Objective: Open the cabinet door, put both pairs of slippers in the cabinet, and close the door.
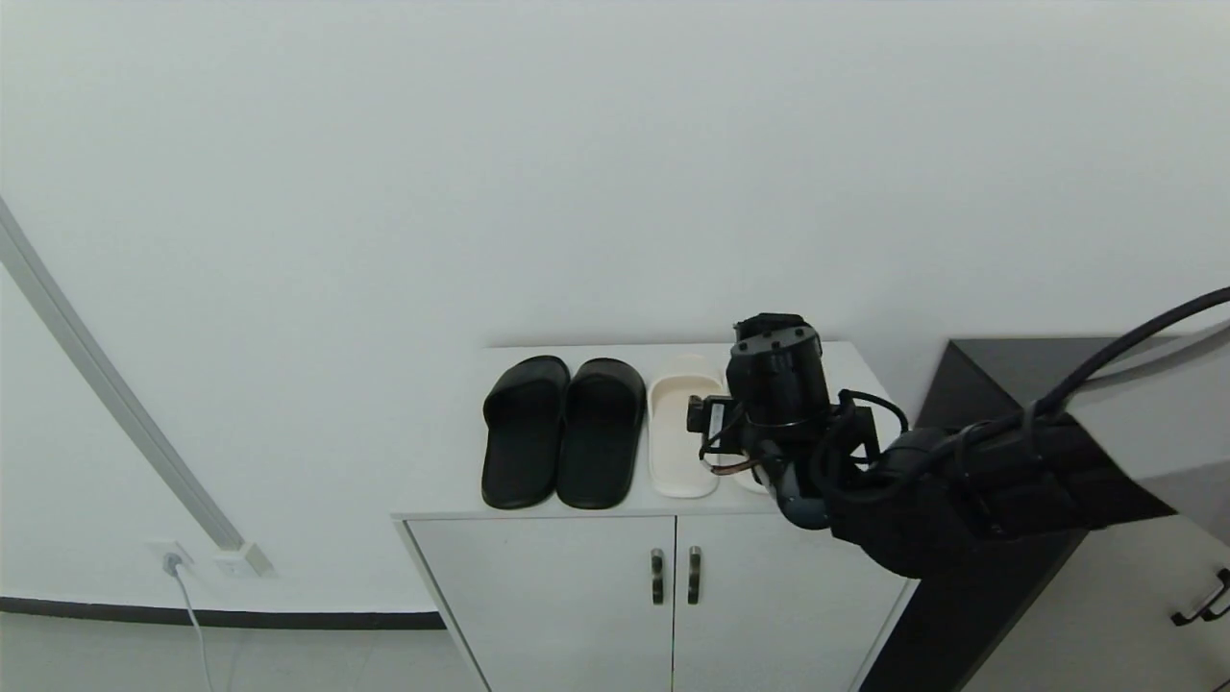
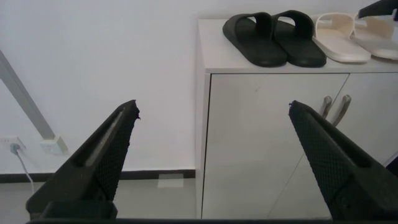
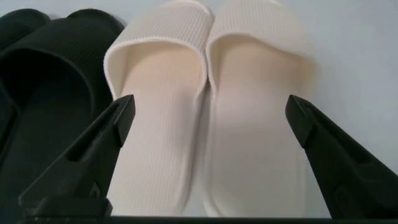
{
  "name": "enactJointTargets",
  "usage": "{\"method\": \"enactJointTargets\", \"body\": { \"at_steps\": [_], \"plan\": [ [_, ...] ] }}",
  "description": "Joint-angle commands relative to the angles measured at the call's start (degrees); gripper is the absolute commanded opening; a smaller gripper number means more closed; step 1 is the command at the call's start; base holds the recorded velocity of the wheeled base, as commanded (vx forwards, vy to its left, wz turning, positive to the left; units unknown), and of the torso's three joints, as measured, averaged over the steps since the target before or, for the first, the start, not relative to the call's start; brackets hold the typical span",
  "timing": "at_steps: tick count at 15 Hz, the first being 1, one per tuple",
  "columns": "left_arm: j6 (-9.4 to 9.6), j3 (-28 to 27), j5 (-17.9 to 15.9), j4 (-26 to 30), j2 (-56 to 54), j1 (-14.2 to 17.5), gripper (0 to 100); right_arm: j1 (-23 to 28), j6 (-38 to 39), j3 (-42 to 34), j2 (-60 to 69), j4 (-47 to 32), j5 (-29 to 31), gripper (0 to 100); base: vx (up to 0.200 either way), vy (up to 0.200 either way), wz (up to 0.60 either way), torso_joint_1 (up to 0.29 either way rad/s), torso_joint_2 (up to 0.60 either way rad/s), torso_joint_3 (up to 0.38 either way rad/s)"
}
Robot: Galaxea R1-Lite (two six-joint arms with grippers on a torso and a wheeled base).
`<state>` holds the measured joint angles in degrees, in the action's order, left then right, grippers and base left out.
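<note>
Cream ribbed foam slippers [image 3: 158, 130] on top of the shut white 2-door cabinet [image 1: 548, 605] look light and squishy, so I'd have the right gripper [image 3: 209, 102], jaws wide apart just above them, pinch the 2 touching inner edges together.

A: How is the light?
B: Bright and soft, falling from above. The top of the cabinet [image 1: 548, 586] glows and its front sits greyer.
A: Shadows?
B: Faint ones. A grey patch on the wall [image 1: 384, 192] at three o'clock of the cabinet, and shade under the straps of the cream slippers [image 3: 249, 137]. The black slippers [image 1: 596, 432] have a dull sheen.
</note>
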<state>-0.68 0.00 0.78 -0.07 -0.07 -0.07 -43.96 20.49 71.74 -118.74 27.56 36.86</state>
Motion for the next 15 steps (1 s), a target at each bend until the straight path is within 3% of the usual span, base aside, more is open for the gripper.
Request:
{"method": "enactJointTargets", "body": {
  "at_steps": [1,6,13,14,15],
  "plan": [
    [-0.02,0.0,0.0,0.0,0.1,0.0,100,0.0,-0.3,5.5,-7.0,-0.1,1.1,100,0.000,0.000,0.00,0.000,0.00,0.000],
    [-0.11,0.0,0.0,0.0,0.1,0.0,100,2.7,-3.4,15.2,-13.7,-0.3,1.5,100,0.000,0.000,0.00,0.000,0.00,0.000],
    [-0.02,0.0,0.0,0.0,0.1,0.0,100,5.1,-4.0,20.9,-17.1,-1.7,0.8,100,0.000,0.000,0.00,0.000,0.00,0.000],
    [-0.11,0.0,0.0,-0.1,0.1,0.0,100,5.1,-4.1,21.1,-17.1,-1.8,0.8,0,0.000,0.000,0.00,0.000,0.00,0.000],
    [-0.02,0.0,0.0,0.0,0.1,0.0,100,5.2,-4.3,21.0,-17.1,-1.7,0.8,0,0.000,0.000,0.00,0.000,0.00,0.000]
  ]
}}
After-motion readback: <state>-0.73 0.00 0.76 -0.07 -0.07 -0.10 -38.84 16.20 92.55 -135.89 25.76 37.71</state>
